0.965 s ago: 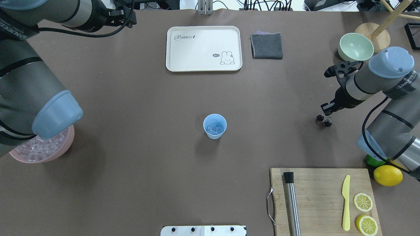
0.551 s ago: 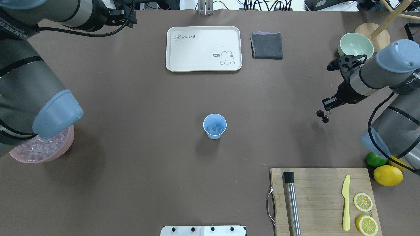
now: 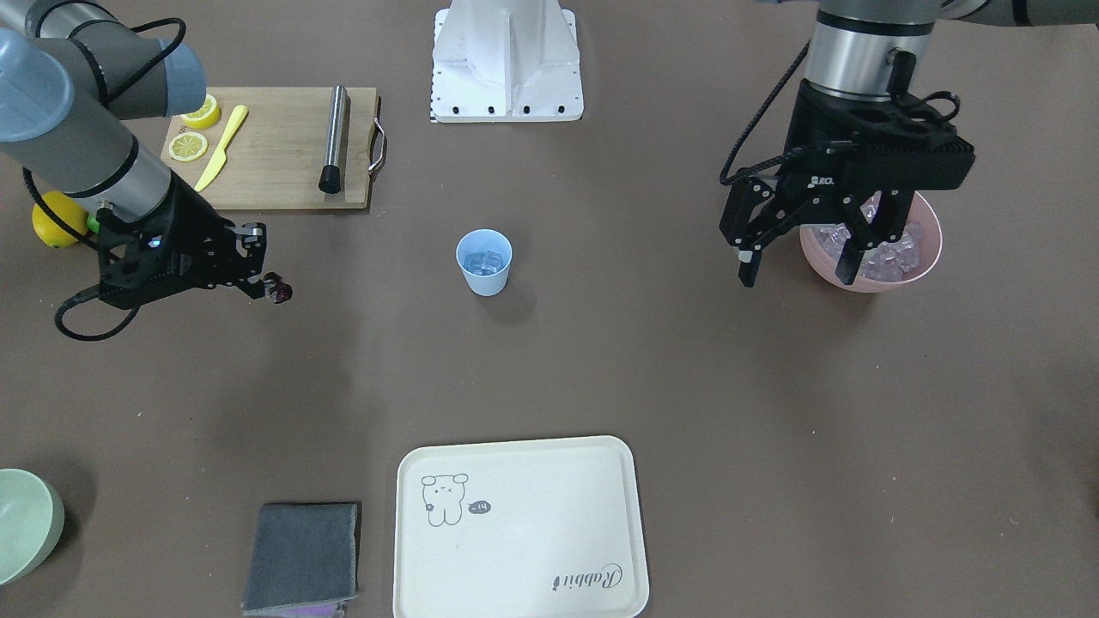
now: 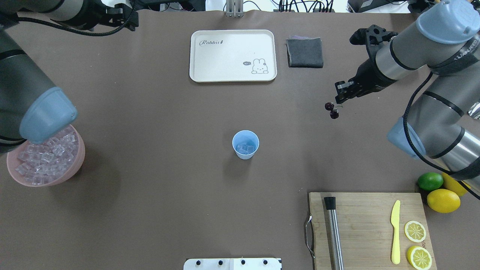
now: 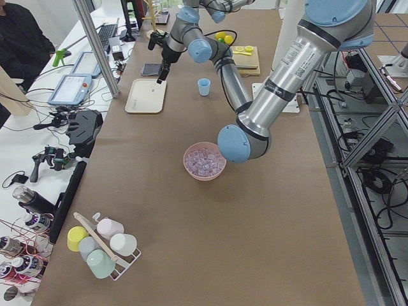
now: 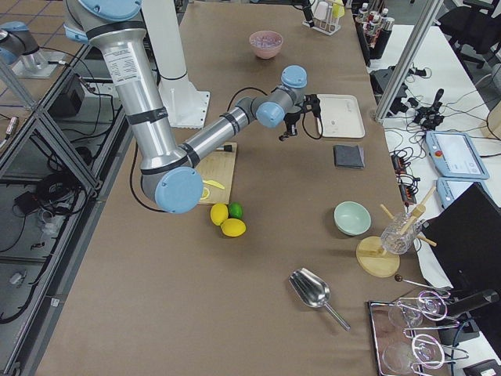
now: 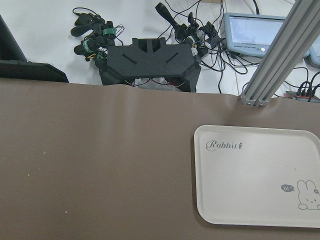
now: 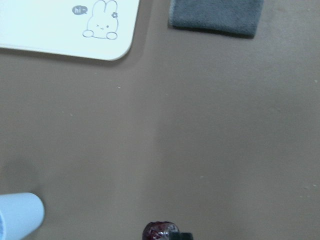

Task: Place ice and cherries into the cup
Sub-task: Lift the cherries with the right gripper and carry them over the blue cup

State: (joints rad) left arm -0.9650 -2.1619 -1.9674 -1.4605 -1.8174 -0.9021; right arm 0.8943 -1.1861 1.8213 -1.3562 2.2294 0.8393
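Observation:
The light blue cup (image 4: 245,144) stands upright mid-table with a few ice cubes (image 4: 245,149) in it; it also shows in the front view (image 3: 484,262). More ice fills the pink bowl (image 4: 45,161) at the table's left. My right gripper (image 4: 338,100) is shut on the dark red cherries (image 4: 331,110) and holds them in the air, to the right of and beyond the cup. They also show in the front view (image 3: 279,292) and at the bottom of the right wrist view (image 8: 159,231). My left gripper (image 3: 797,273) is open and empty, raised well beyond the pink bowl (image 3: 871,249).
A white rabbit tray (image 4: 232,55) and a grey cloth (image 4: 305,52) lie at the far side. A cutting board (image 4: 369,228) with a yellow knife, lemon slices and a metal rod sits front right. A lime (image 4: 430,181) and lemons lie beside it. A pale green bowl (image 3: 21,524) stands far right.
My right gripper has lifted the cherries off the table and carried them away from the robot and toward the middle. My left arm has shifted back, uncovering more of the pink bowl.

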